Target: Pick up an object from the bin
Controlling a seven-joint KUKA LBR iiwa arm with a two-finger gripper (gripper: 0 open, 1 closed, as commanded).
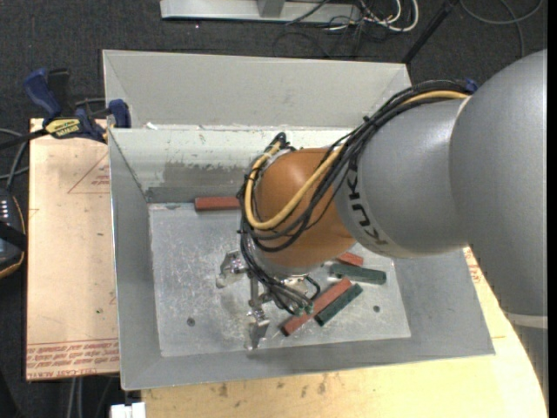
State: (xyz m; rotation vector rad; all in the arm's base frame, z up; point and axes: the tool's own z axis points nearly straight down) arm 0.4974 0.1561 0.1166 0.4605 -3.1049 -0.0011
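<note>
Camera view: the gripper (243, 306) hangs low over the front middle of the bin (130, 259), under the arm's orange cover. Its two metal fingers (256, 327) stand apart with only bare bin floor between them, so they grip nothing.

The nearest thing is a red-brown flat bar (312, 308). It lies slantwise on the floor just to the right of the fingers, its lower end close beside the nearer one but outside the gap. A dark green bar (341, 302) lies along its right side, touching it. A second green bar (359, 276) and a small red piece (352, 259) lie a little further back. Another red-brown bar (216, 204) lies well apart, against the back wall.

The bar looks stiff, light and smooth – likely a plastic or wooden block, not fragile. It lies flat, so it should be taken across its narrow width near the middle, which means moving the gripper right – the green neighbour may crowd one finger
</note>
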